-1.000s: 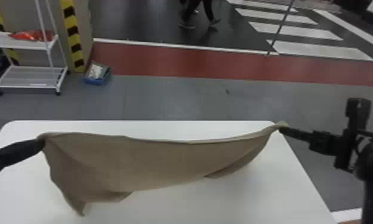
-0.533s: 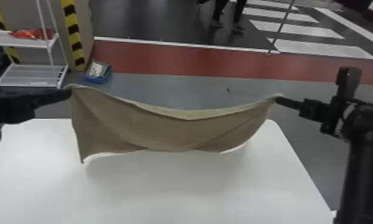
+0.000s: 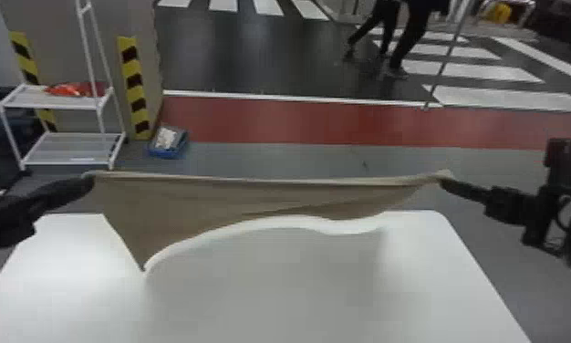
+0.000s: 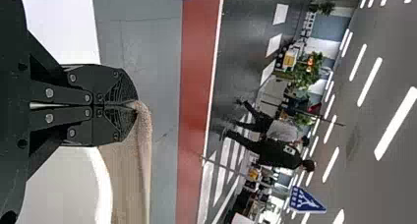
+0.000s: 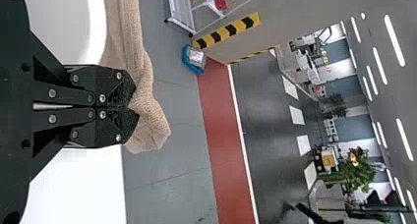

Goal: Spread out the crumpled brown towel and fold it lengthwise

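The brown towel hangs between the two pincers, above the far part of the white surface, its upper edge drawn almost straight from one to the other. The left pincer is closed on the towel's upper left corner, and the right pincer is closed on the upper right one. From the left pincer the cloth drops in a broad panel that narrows to a point low down; towards the right pincer it hangs much shallower, with a slanting crease running up to that side. A soft shadow lies on the surface, nearer the robot than the towel; whether the lowest point touches the surface, I cannot tell. In the left wrist view, the left pincer has its tips together on the rim of the cloth. In the right wrist view, a bunched flap sticks out past the tips of the right pincer, which are pressed together on it.
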